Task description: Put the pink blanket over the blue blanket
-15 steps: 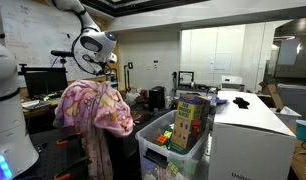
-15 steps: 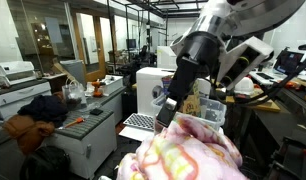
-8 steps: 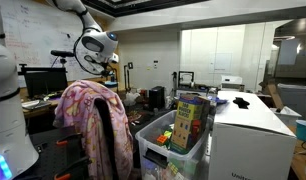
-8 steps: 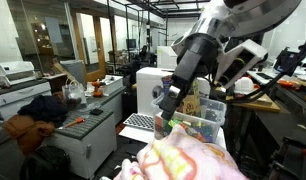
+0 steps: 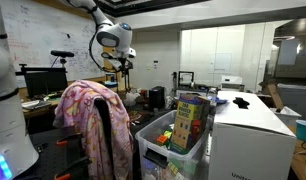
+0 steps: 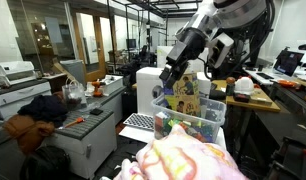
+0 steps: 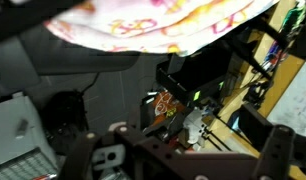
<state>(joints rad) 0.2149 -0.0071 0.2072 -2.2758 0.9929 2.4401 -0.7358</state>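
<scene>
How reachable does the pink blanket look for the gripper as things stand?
Probably reachable, yes. In an exterior view the gripper hangs open above the pink blanket, near one edge of it, with only open air between them. Nothing visible blocks a straight move down onto the cloth.

You will find legible text in an exterior view. The colourful box [image 5: 190,120] at 4 o'clock in an exterior view carries printing that reads "100 WOODEN BLOCKS".
</scene>
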